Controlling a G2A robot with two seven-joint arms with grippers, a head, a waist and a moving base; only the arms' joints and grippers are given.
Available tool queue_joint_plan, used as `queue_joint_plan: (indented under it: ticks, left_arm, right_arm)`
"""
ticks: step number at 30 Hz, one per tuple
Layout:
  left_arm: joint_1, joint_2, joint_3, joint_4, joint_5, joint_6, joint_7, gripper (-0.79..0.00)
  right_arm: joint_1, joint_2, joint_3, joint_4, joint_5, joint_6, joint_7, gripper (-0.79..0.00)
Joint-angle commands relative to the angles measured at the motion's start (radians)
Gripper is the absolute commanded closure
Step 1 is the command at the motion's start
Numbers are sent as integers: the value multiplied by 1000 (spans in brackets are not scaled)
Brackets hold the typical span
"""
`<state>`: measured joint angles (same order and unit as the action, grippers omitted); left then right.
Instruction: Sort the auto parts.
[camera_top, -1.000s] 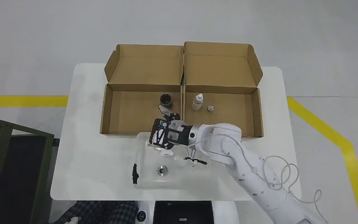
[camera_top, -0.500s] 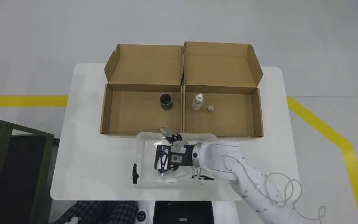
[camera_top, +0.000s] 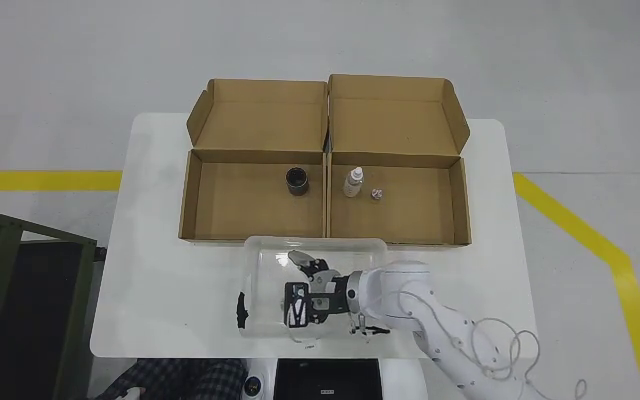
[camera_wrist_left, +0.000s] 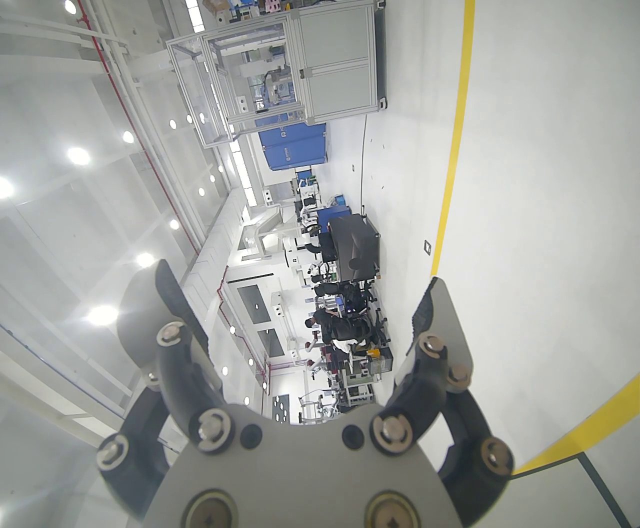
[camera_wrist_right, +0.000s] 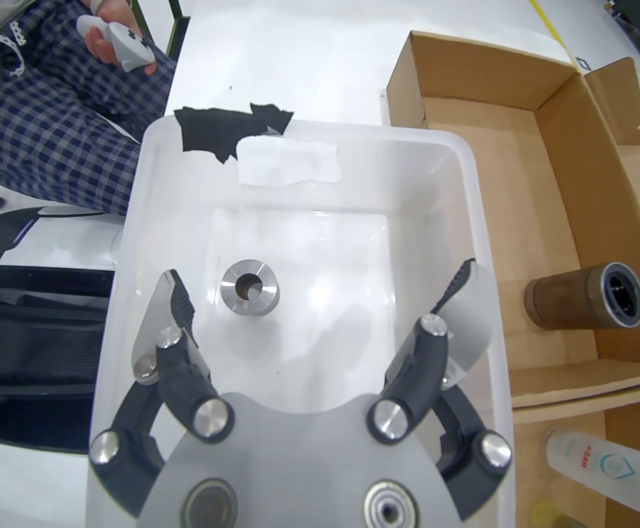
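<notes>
A silver metal bushing (camera_wrist_right: 250, 287) stands on the floor of a clear plastic bin (camera_wrist_right: 465, 165). My right gripper (camera_wrist_right: 320, 282) hangs open over the bin, and the bushing is well below its fingertips (camera_wrist_right: 175, 295). In the top view the right gripper (camera_top: 298, 290) is over the bin (camera_top: 262, 246) at the table's near edge. A brown cylindrical part (camera_top: 297, 181) lies in the left cardboard box (camera_top: 230, 205). My left gripper (camera_wrist_left: 297, 280) is open and holds nothing, with the room behind it.
The right cardboard box (camera_top: 430, 205) holds a white bottle (camera_top: 353, 181) and a small part (camera_top: 377, 192). Both boxes stand directly behind the bin with their lids open. Black tape (camera_wrist_right: 225, 130) sticks to the bin's end wall.
My right arm has drawn back from the front edge of the boxes towards the table's near side and gone down towards the bin.
</notes>
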<state>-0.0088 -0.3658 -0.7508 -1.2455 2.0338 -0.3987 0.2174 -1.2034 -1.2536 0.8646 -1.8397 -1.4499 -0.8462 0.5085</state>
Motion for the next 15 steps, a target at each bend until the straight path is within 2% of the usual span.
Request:
queue_joint_plan:
  ticks: [1,15]
  left_arm:
    - [0,0,0,0,0,0,0,-785]
    - [0,0,0,0,0,0,0,-785]
  right_arm:
    - [3,1,-1,12,1,2,2,-785]
    - [54,-7,-67,127,-30,17,22,-779]
